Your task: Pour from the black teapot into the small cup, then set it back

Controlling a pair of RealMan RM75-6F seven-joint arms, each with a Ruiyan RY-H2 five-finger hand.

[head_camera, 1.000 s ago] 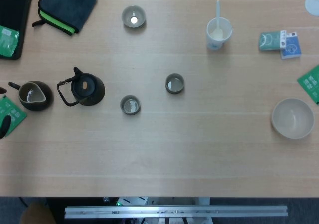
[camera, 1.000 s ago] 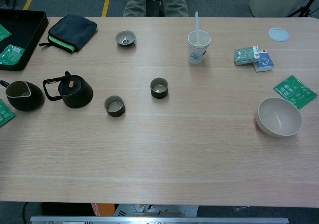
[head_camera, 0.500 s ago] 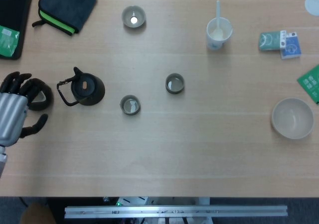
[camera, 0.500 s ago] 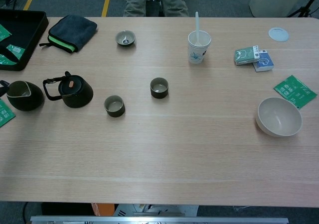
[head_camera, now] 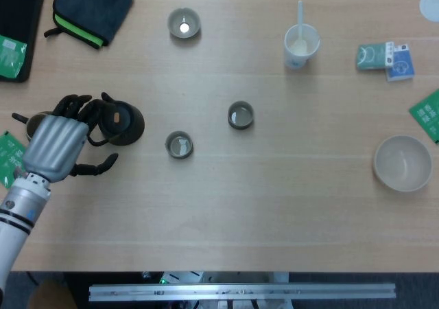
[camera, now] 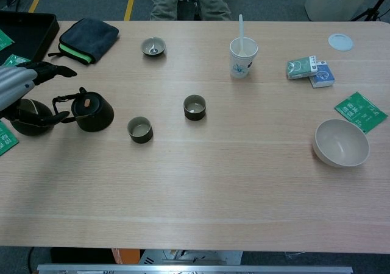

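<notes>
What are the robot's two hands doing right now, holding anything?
Left hand: open, fingers spread near the black teapot, holding nothing.
Right hand: not in either view.

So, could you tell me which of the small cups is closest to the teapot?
The dark cup just right of the teapot; the other two sit farther off.

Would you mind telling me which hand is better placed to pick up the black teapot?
Left. The left hand hovers open right beside the teapot, at its handle side; the right hand is not in view.
</notes>
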